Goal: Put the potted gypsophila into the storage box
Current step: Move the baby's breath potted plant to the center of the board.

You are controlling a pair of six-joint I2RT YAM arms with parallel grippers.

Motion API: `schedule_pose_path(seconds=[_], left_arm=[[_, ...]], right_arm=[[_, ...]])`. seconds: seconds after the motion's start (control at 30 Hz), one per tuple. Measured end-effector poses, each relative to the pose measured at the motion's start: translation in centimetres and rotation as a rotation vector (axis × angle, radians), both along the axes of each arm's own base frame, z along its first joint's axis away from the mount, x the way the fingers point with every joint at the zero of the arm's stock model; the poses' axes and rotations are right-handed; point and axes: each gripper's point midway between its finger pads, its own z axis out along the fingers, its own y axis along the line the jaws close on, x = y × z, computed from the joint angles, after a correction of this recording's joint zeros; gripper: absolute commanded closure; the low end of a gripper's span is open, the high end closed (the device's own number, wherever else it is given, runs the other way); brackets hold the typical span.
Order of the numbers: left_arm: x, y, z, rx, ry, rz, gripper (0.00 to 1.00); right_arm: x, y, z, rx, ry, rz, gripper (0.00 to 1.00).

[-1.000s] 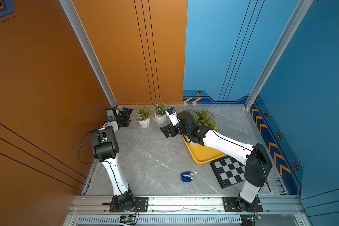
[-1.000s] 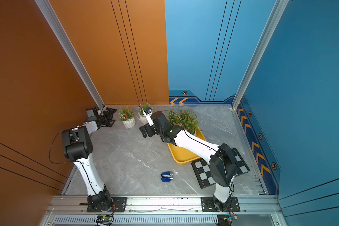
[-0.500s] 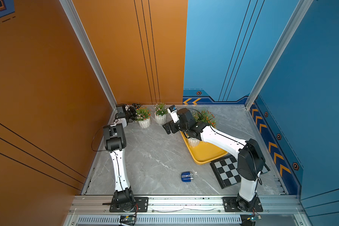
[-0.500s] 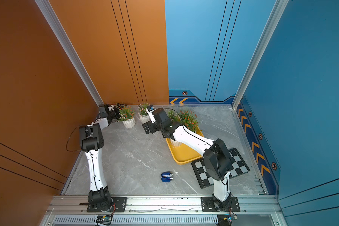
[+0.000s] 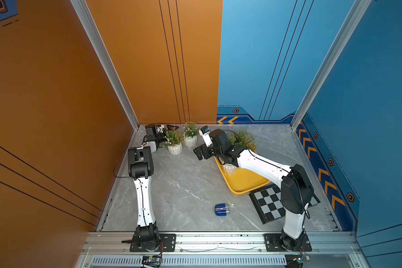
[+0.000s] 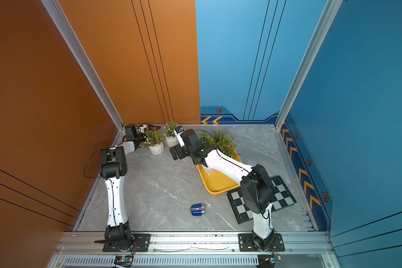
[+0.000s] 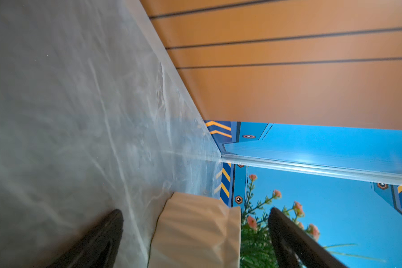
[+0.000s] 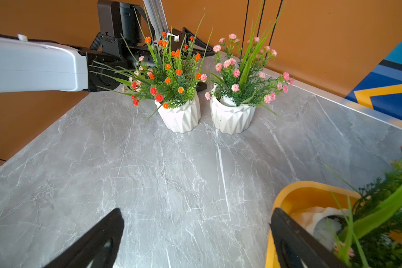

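We count two potted plants on the surface near its far left corner, side by side: a pot with orange blossoms (image 5: 175, 148) and a pot with pink blossoms (image 5: 190, 141). A third pot (image 5: 229, 168) stands in the one yellow tray (image 5: 244, 183) toward the right edge; leaves hide whether more stand there. The left claw (image 7: 195, 210) reaches in behind the orange one, jaws wide apart, with a white pot showing between them unclamped. The right claw (image 8: 196, 210), likewise apart and empty, hangs over bare surface between the pair and the tray. One checkered board (image 5: 268, 204) lies just beside the tray's near end. One small blue object (image 5: 221, 210) sits near the near edge.
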Motion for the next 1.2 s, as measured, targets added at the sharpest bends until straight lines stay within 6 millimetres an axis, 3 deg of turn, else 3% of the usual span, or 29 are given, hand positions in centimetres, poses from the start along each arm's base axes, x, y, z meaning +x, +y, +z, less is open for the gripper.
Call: schedule_pose_path(seconds=[0.67, 1.03, 1.2], left_arm=[[-12.5, -7.2, -0.6, 0.063, 0.005, -0.156, 0.02], [-17.7, -13.6, -0.6, 0.111, -0.008, -0.272, 0.02], [-18.6, -13.6, -0.4, 0.135, 0.01, -0.254, 0.02]], right_arm=[[-4.8, -6.7, -0.5, -0.05, -0.004, -0.104, 0.0], [-5.8, -9.2, 0.6, -0.054, -0.042, -0.157, 0.0], [-5.9, -10.0, 1.0, -0.06, -0.062, -0.186, 0.0]])
